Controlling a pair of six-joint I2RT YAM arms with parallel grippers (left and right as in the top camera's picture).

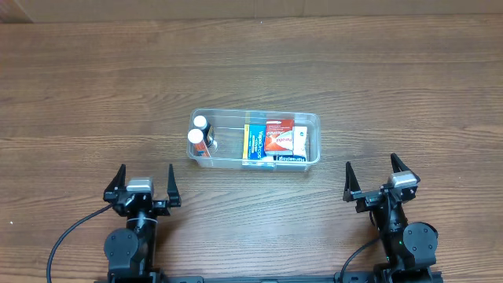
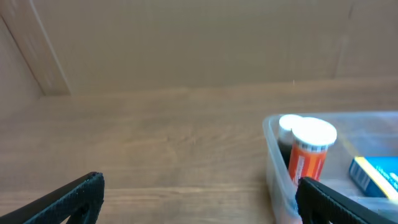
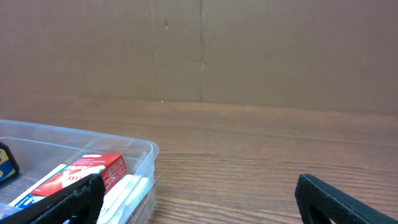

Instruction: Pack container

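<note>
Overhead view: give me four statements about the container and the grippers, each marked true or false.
1. Two white-capped bottles stand at the left end of the container. True.
2. The left gripper is shut on a bottle. False: its fingers are open and empty.
3. The red box lies outside the container. False: it lies inside, beside a blue box.
4. The right gripper is open, apart from the container. True.

Even, fairly bright light from above, faint soft shadows on table; overhead pic sharp, slight sheen on container rim; left wrist pic blurry thruout; right wrist pic clearer, dimmer
</note>
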